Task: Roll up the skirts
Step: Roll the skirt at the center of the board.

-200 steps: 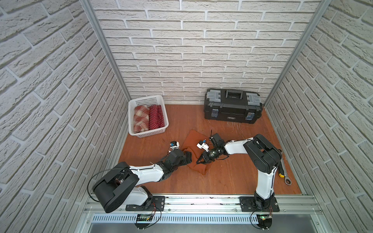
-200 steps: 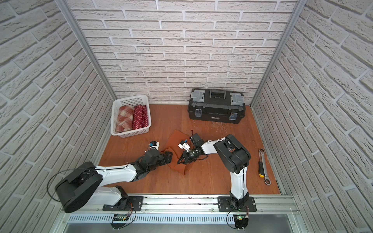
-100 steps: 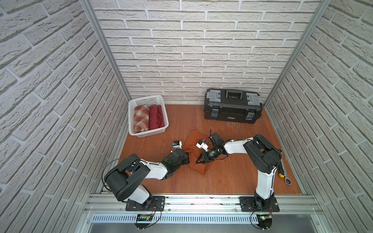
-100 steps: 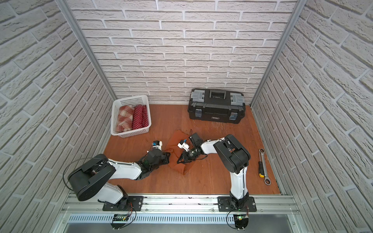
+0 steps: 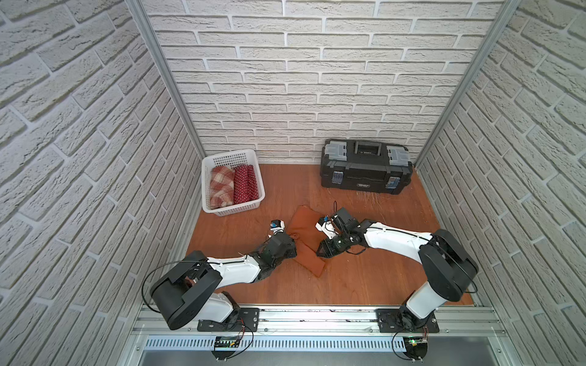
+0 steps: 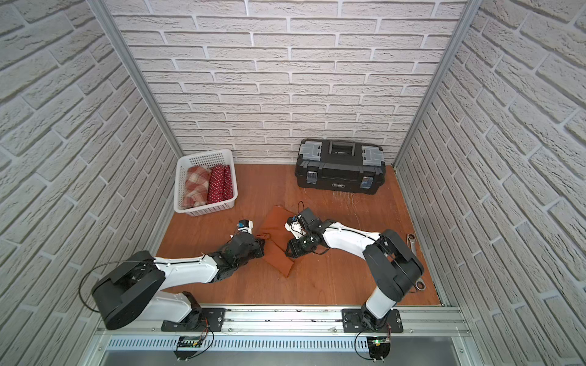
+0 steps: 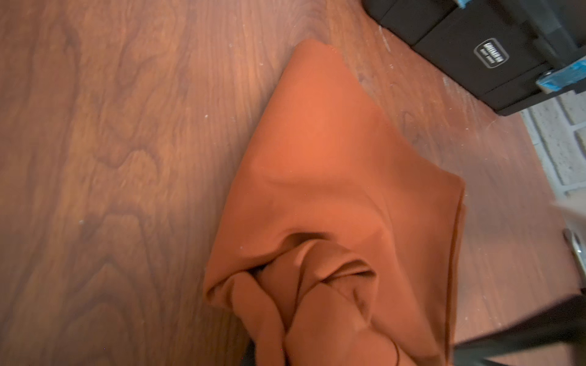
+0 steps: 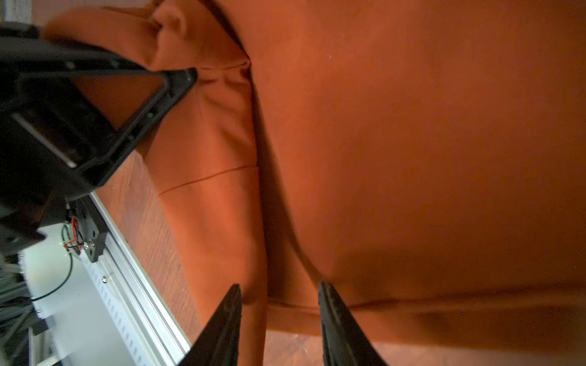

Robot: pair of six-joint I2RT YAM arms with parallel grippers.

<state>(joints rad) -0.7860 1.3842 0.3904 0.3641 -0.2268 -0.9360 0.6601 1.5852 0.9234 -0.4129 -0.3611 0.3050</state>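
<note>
Rust-orange skirt (image 5: 302, 225) lies mid-table, long axis far to near, between your arms. Left gripper (image 5: 292, 247) clenched on a bunch of its left edge; right gripper (image 8: 279, 285) parted, released, at its near right edge. Both arms equally near; you'd likely roll from the near end

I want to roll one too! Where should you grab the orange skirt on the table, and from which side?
Probably a long side edge near the robot's end, coming in low from that side. The orange skirt lies flat and thin, so only an edge can be pinched; the left gripper bunches cloth there.
</note>
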